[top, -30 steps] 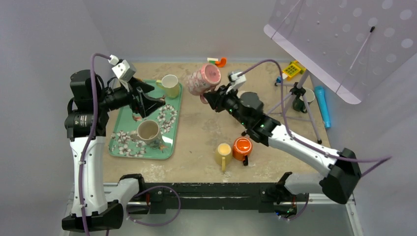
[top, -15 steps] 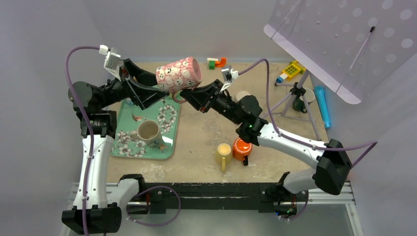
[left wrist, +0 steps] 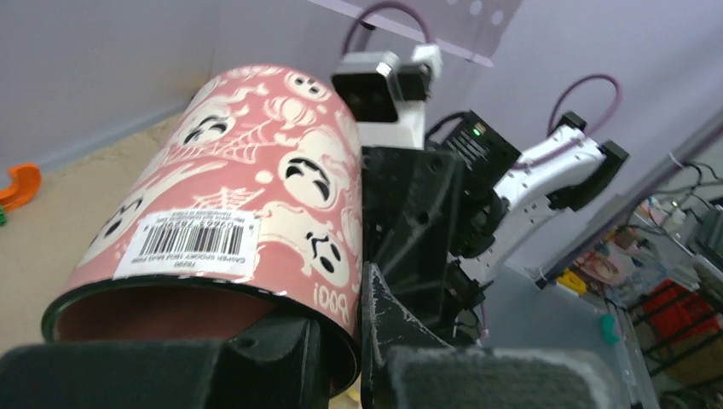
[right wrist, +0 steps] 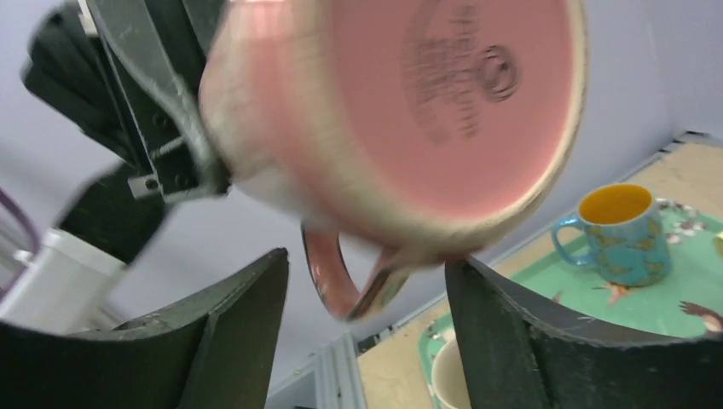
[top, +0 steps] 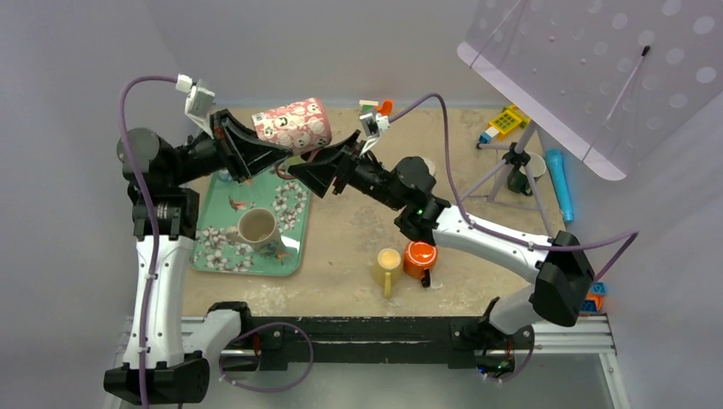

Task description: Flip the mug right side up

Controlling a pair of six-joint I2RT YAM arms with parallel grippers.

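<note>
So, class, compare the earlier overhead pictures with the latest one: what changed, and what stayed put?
The pink mug travelled left, passing from the right gripper to the left gripper, which now clamps its rim. The right fingers stand open around the handle. The tray, beige mug, yellow mug and orange mug stayed put.

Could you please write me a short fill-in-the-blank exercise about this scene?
The left gripper grips the pink ghost-patterned ceramic mug by its ___.
The right gripper is ___, its fingers either side of the mug's handle.
The beige mug on the green floral tray stands ___.
Missing words: rim; open; upright.
</note>
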